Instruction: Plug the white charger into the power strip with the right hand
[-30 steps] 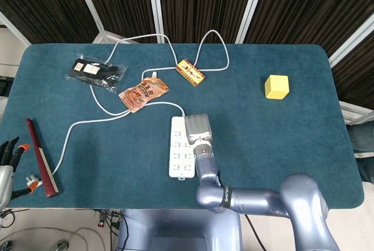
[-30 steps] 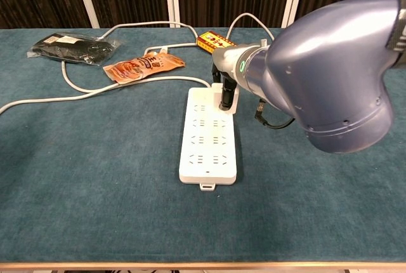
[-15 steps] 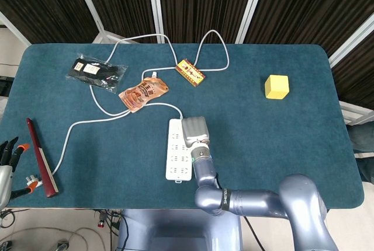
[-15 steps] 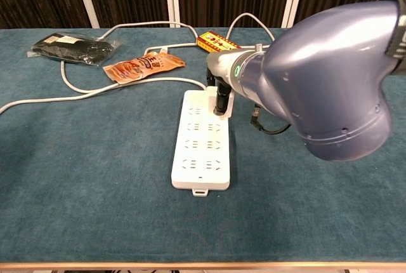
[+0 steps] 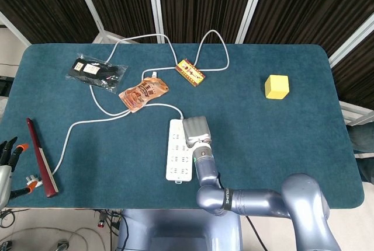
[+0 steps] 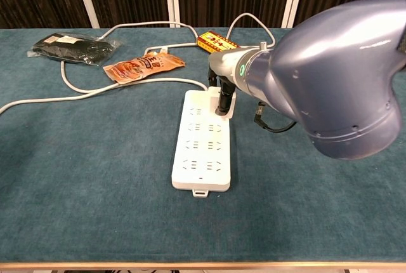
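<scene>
The white power strip point(image 5: 177, 157) point(image 6: 200, 146) lies lengthwise near the table's front middle. My right hand point(image 5: 196, 129) hovers over its far right end, grey back facing up. In the chest view its dark fingers point(image 6: 222, 100) pinch a small white charger point(image 6: 232, 97) that touches the strip's far right corner. The prongs and the socket under them are hidden. My left hand point(image 5: 7, 160) hangs off the table's front left corner, fingers apart, holding nothing.
A white cable point(image 5: 87, 121) loops from the strip across the back left. Along it lie an orange pouch point(image 5: 143, 93), a black packet point(image 5: 96, 71) and a small orange box point(image 5: 190, 72). A yellow cube point(image 5: 276, 86) sits far right, a dark red stick point(image 5: 41, 157) front left.
The power strip slid and turned slightly to the left under my right hand, mostly in the first half second. The hand stays at the strip's far right end. The left hand is still.
</scene>
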Robot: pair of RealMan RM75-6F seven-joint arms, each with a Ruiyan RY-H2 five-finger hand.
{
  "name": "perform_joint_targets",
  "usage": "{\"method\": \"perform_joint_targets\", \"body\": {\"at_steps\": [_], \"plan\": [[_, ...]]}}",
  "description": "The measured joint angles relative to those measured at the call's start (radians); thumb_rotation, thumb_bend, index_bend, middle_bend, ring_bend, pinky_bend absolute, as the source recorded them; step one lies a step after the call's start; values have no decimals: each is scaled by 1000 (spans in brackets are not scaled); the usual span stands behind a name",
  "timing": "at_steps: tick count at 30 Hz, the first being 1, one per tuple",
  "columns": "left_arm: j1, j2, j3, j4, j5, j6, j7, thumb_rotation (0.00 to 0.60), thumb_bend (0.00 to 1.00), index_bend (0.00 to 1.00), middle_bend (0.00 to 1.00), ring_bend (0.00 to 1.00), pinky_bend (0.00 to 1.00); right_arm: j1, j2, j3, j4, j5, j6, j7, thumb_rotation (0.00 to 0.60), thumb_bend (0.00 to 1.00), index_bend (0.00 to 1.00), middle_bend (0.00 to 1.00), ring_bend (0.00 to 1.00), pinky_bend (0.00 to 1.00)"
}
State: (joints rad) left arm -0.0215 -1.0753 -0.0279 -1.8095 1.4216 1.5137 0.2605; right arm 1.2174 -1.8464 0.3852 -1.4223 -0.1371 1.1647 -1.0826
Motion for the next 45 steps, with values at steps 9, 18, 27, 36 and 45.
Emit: {"method": "perform_joint_targets", "body": {"at_steps": [9,18,27,36,45], "plan": [[0,-1,1,-2,-1,0,4,600,101,192,0,0,0,-3,3,12,-8,17,2,-1,600,267,137,228,906,1000],[-1,0,-3,1,-7,-2,2,600,101,192,0,0,0,-4,28,43,-37,23,7,11,600,257,119,189,898,1000],[1,0,-4,-1,-10,2,5,600,100,193,0,0,0,-28,164,63,-183,46,26,-5,600,257,103,137,864,999],[3,-4,-2,-4,-5,9,15,600,101,195,0,0,0,-160,428,49,-455,1,51,58,600,256,110,90,590,723],[4,-19,10,-10,14,10,49,600,101,197,0,0,0,-467,648,-13,-584,-359,-7,477,600,256,140,21,334,397]]}}
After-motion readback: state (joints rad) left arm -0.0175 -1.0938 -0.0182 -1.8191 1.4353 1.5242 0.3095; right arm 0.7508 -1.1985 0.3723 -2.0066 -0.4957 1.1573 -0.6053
